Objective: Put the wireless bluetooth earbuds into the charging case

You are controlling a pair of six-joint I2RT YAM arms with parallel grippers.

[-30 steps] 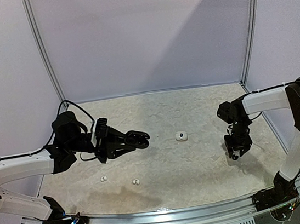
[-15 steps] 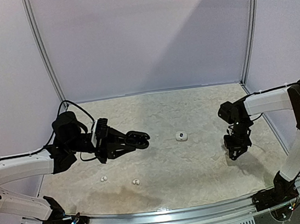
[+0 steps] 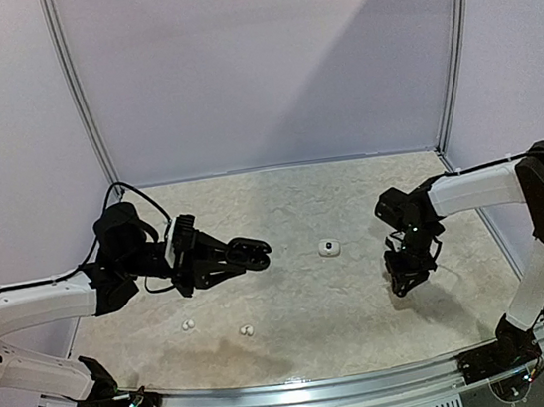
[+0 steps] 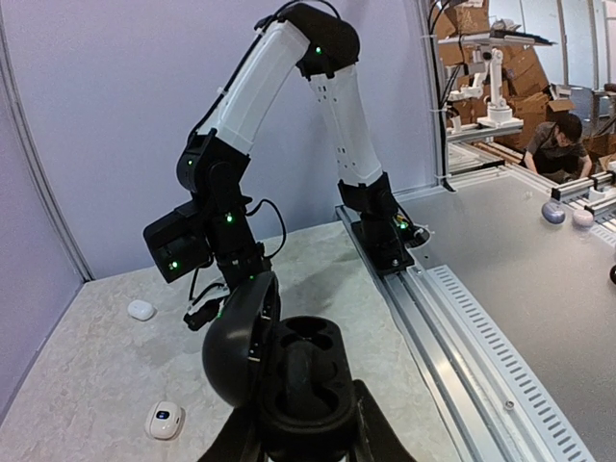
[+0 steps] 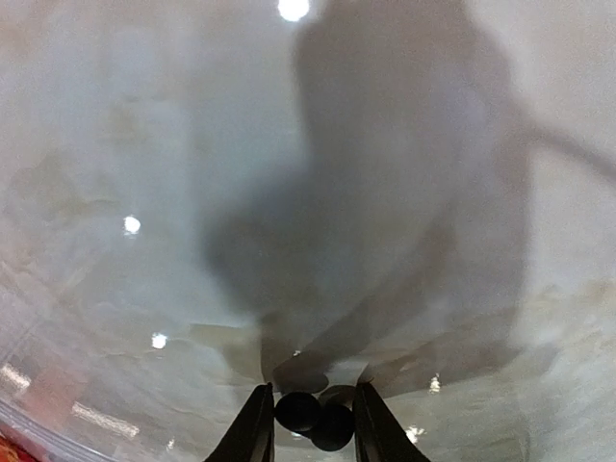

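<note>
Black earbuds (image 5: 300, 412) sit pinched inside the right claw (image 5: 311, 428).

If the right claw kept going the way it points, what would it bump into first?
The table. The right gripper, pinching a black earbud, points down at bare tabletop, and nothing else shows in its line. How far off the surface is, I cannot tell.
</note>
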